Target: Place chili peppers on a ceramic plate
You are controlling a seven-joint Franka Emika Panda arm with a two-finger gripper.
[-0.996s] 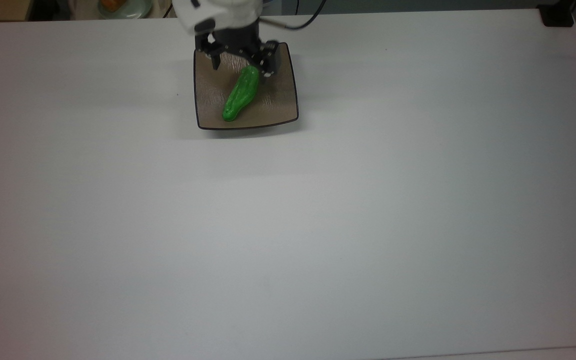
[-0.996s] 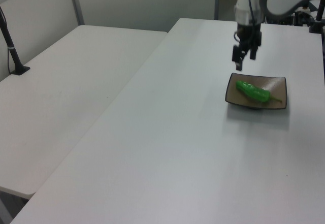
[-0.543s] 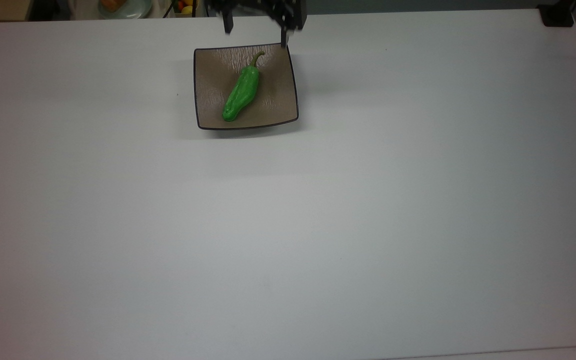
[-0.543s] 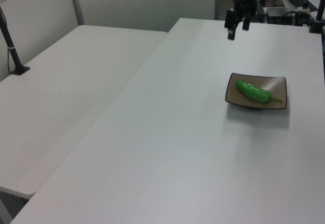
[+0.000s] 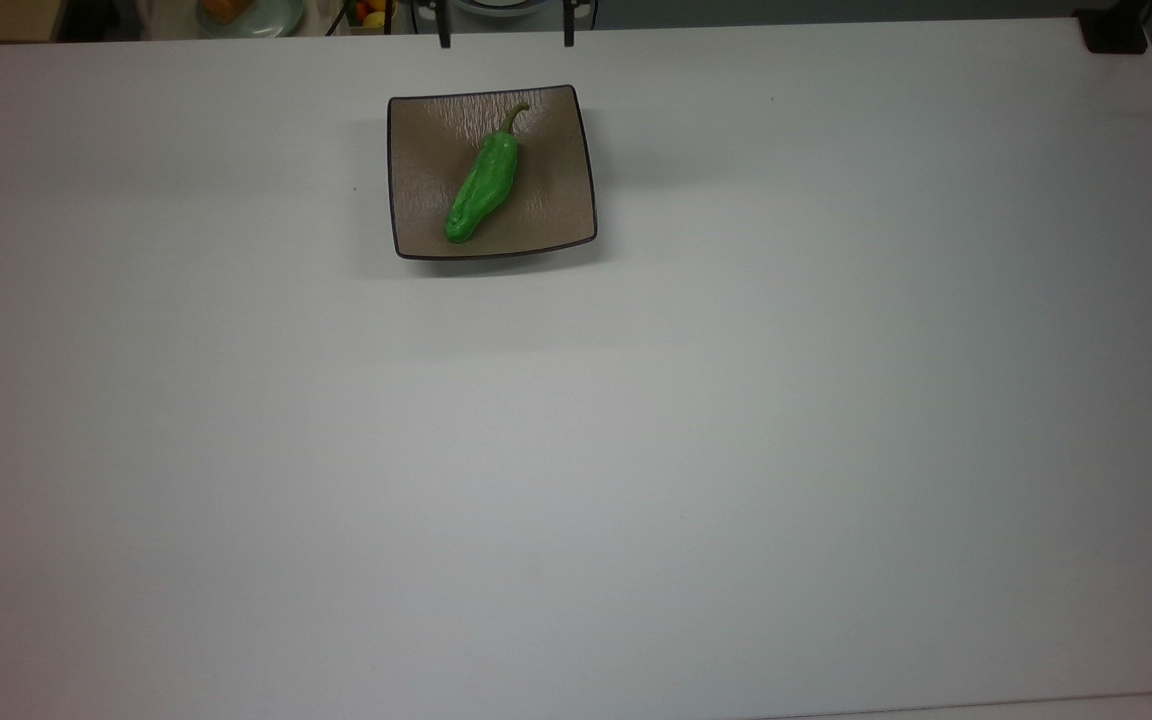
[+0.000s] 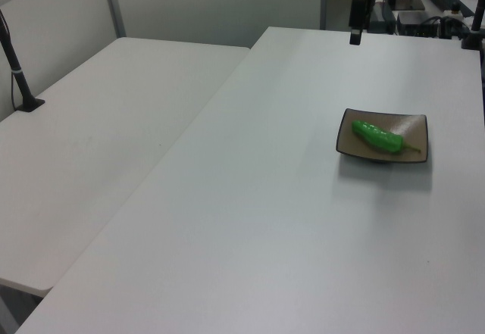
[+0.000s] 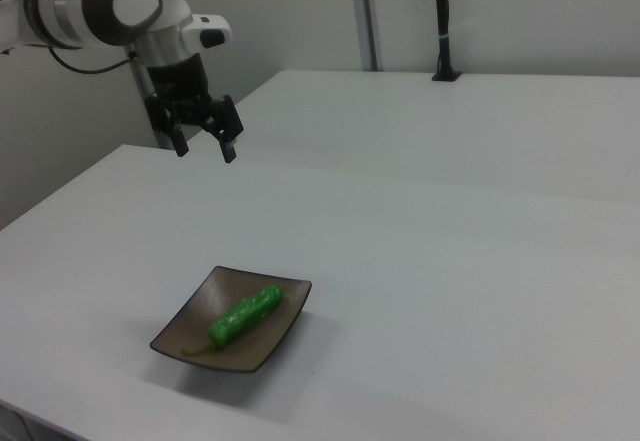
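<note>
The pepper (image 5: 482,190) lies on the plate (image 5: 426,150), resting diagonally across its middle. In the top view the stem points toward the plate's upper edge and the blunt tip toward the lower left corner. In the right view the stem points to the right view's lower left. The pepper sits wholly within the rim and nothing else touches it.

The plate is square, tan-brown with a thin dark rim and upturned edges. It sits flat on the white table (image 5: 636,450), near the table's far edge in the top view.

The tool (image 7: 203,147) hangs in the air above the table, well apart from the plate and raised clear of it. Its two fingers (image 7: 230,149) are spread with a clear gap between them, and they hold nothing. In the top view the two finger ends show at the upper edge of the picture, above the plate's far side. In the left view the tool (image 6: 355,35) hangs over the table's far end.

A second white table (image 6: 114,122) adjoins the first on the left view's left, with a dark post (image 6: 19,76) standing on it.
</note>
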